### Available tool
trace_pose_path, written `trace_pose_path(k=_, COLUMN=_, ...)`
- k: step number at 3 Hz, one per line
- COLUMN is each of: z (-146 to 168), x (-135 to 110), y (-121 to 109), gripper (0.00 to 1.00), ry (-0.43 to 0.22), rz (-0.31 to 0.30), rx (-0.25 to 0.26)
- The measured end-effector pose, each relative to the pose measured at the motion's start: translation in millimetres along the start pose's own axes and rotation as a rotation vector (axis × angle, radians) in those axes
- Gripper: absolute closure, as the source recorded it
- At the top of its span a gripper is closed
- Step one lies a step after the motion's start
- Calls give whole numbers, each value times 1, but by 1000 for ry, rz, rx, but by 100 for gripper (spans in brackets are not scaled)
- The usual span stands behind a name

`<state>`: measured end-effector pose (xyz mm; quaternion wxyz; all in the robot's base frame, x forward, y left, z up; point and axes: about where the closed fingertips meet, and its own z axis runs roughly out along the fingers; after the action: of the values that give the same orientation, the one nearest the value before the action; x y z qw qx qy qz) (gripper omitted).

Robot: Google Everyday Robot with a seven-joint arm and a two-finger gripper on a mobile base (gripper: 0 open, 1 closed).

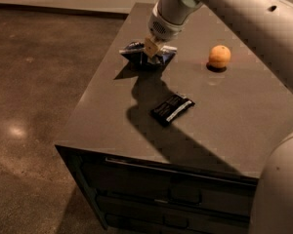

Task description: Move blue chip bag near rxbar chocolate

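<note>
- On the far left part of the dark cabinet top (244, 121), in the camera view: clamping the blue chip bag (134, 51) between the closed jaws of the gripper (151, 48), gripping it at its crumpled middle, with the bag's edges bunching up around the grip.
- Reaching down to the bag from the upper right with the pale arm (224, 6), slanting across the top of the view.
- Showing the rxbar chocolate (172, 107) lying flat and turned diagonally toward the middle of the top, nearer the front edge and well apart from the bag.
- Showing an orange (219, 56) sitting to the right of the bag, apart from both bag and bar.
- Casting a broad dark shadow (146, 106) from under the bag past the bar toward the front edge.
- Showing drawer fronts (176, 194) below the top and mottled brown floor (34, 82) spreading to the left.
</note>
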<state>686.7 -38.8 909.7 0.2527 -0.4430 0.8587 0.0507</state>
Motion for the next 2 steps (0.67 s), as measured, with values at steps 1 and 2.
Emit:
trace_pose_path(k=1, z=-21, x=18, y=5, gripper=100, ry=2, rz=-47, rx=-26)
trace_pose_path(k=2, z=-33, x=37, y=18, gripper=84, ry=12, rz=-106, rx=-72)
